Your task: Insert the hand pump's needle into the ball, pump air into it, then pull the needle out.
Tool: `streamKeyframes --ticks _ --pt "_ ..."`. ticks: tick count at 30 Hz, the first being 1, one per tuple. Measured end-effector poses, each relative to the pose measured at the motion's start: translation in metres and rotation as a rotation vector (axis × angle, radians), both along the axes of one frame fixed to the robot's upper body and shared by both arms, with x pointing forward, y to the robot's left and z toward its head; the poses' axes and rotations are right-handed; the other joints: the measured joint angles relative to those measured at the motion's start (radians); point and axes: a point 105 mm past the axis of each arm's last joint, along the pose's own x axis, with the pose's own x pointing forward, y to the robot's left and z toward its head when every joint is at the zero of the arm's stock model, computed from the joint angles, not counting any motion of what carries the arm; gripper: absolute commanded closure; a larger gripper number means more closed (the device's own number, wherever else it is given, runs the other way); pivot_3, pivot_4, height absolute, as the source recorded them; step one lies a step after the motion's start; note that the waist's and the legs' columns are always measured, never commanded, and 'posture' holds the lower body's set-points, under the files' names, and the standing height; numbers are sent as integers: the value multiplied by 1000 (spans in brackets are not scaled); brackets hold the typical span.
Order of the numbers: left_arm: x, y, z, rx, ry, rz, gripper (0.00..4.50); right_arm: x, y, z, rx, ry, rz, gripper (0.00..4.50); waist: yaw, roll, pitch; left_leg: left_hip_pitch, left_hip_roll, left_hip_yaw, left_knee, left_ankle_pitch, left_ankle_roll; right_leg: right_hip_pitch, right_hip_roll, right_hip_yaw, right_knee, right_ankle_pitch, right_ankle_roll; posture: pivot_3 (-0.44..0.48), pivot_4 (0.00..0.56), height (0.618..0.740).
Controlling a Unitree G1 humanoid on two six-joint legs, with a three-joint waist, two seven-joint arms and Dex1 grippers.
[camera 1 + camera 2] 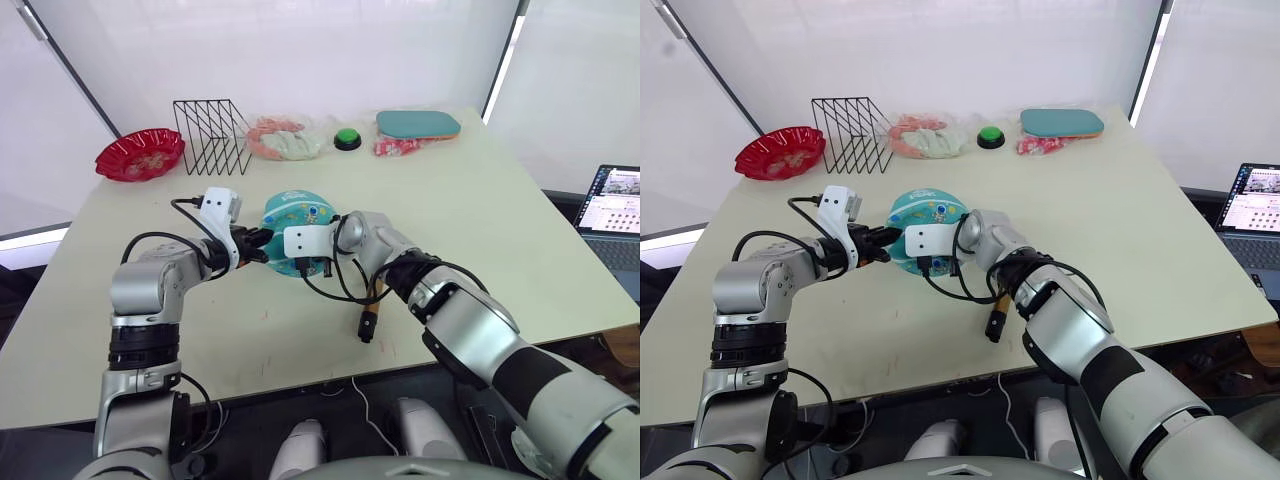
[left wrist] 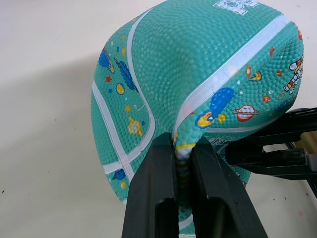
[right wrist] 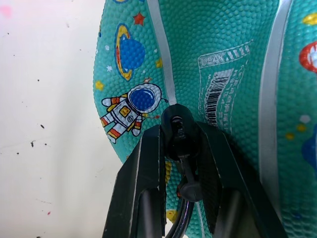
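Head view: the ball sits mid-table between both grippers, pump lying just right of it. Left wrist: left gripper pinches a fold of ball skin. Right wrist: right gripper clamps the needle fitting, pointed straight at the ball, touching by the barcode.

The soft teal ball is dented; the needle touches it. The gold hand pump lies nearby on the table.

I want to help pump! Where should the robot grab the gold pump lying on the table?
Probably the middle of the hand pump, coming from straight above. It lies flat on the table by the right arm, so its long sides are free. Both grippers are busy now: left gripper pinches the ball, right gripper holds the needle fitting.
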Motion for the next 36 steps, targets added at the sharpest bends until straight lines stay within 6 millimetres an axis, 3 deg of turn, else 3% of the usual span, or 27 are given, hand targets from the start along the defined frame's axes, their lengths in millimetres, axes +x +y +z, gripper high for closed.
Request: streamKeyframes --ticks 25,36 --pt "-14 3 -3 11 4 35 4500 -3 2 -8 6 -21 47 4163 0 -1 -3 7 4 -2 -13 0 0 4 1 -7 0 -8 -12 0 150 740" --pt "-13 2 -1 -25 8 31 4500 -8 -1 -1 235 225 -116 4163 7 0 -4 5 4 -4 -14 1 -1 4 3 -8 0 -13 -14 0 150 740"
